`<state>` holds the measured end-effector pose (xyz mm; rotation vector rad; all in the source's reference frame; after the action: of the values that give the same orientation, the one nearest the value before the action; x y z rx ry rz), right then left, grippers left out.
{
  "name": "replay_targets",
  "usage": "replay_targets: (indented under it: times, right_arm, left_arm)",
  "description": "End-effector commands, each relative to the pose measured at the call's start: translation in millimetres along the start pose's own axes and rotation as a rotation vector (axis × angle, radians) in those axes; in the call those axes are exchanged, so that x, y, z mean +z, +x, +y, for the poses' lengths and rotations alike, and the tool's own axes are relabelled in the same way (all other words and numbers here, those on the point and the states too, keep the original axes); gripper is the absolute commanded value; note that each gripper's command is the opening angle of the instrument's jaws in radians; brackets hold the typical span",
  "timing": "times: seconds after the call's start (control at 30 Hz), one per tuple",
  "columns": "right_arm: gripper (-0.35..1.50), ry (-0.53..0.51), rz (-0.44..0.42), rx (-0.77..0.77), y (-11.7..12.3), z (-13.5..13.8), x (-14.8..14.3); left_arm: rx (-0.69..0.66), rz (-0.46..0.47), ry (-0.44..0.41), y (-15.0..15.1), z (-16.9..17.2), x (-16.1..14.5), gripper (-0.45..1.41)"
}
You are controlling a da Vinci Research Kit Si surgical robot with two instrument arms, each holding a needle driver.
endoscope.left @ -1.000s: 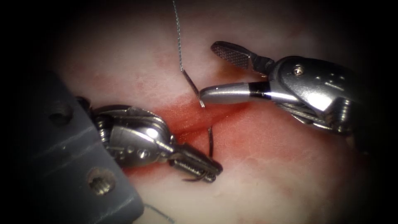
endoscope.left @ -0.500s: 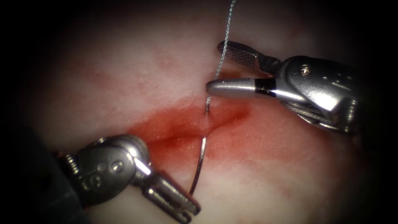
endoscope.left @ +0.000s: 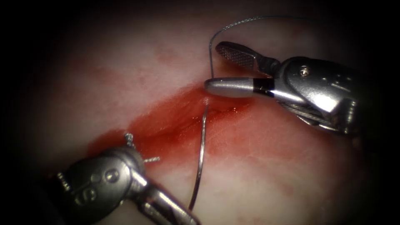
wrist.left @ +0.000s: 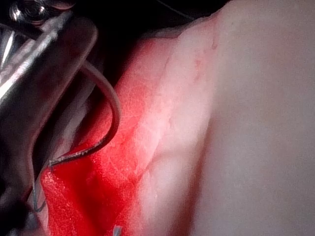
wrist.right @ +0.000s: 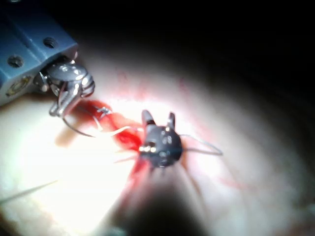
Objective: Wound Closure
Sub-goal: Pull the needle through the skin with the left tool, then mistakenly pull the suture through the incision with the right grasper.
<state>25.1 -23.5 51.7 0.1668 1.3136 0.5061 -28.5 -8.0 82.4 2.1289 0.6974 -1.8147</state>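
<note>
The left tool (endoscope.left: 183,214) gripped the needle (endoscope.left: 201,158) near its tip, its tail in the cut (endoscope.left: 179,121); the right tool (endoscope.left: 214,66) gaped empty, so a slackened grip risked dropping it

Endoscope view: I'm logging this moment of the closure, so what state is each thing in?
Left claw: shut on the needle near one end.
Right claw: open, holding nothing, next to the thread.
Needle: far end in the tissue at the cut, the rest free.
Thread: slack loop rising from the cut.
Cut: open, wet with red fluid.
Cut ends of thread: sticking up.
</note>
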Motion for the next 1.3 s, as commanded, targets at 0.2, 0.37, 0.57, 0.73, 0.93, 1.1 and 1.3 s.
replay_targets:
  times: [0.2,0.37,0.57,0.73,0.93,1.1,1.3]
  right_arm:
    - [-0.1,-0.001,0.005,-0.081,1.6,0.4,1.0]
    - [-0.35,0.013,0.005,-0.178,2.7,1.2,1.1]
    - [-0.35,0.137,0.013,-0.282,3.7,1.5,2.7]
    - [-0.35,0.347,-0.058,-0.327,2.5,-0.4,5.3]
    - [-0.35,0.497,-0.064,-0.33,1.0,-2.2,6.3]
    - [-0.35,0.538,-0.113,-0.278,0.3,-2.8,5.7]
    - [-0.35,0.571,-0.132,-0.222,-1.0,-4.2,5.1]
  left_arm:
    - [0.043,0.035,0.006,3.7,-1.7,-1.1,-0.45]
    - [0.081,0.038,0.028,6.2,-1.6,-2.2,-0.45]
    - [0.099,0.019,0.031,6.2,-1.2,-2.3,-0.45]
    - [0.115,0.026,0.017,6.5,-1.2,-2.1,-0.45]
    - [0.15,0.018,0.012,6.5,-1.3,-2.5,-0.45]
    - [0.19,-0.011,0.009,6.3,-1.4,-3.3,-0.45]
    - [0.236,-0.158,0.03,4.2,-1.6,-6.7,-0.45]
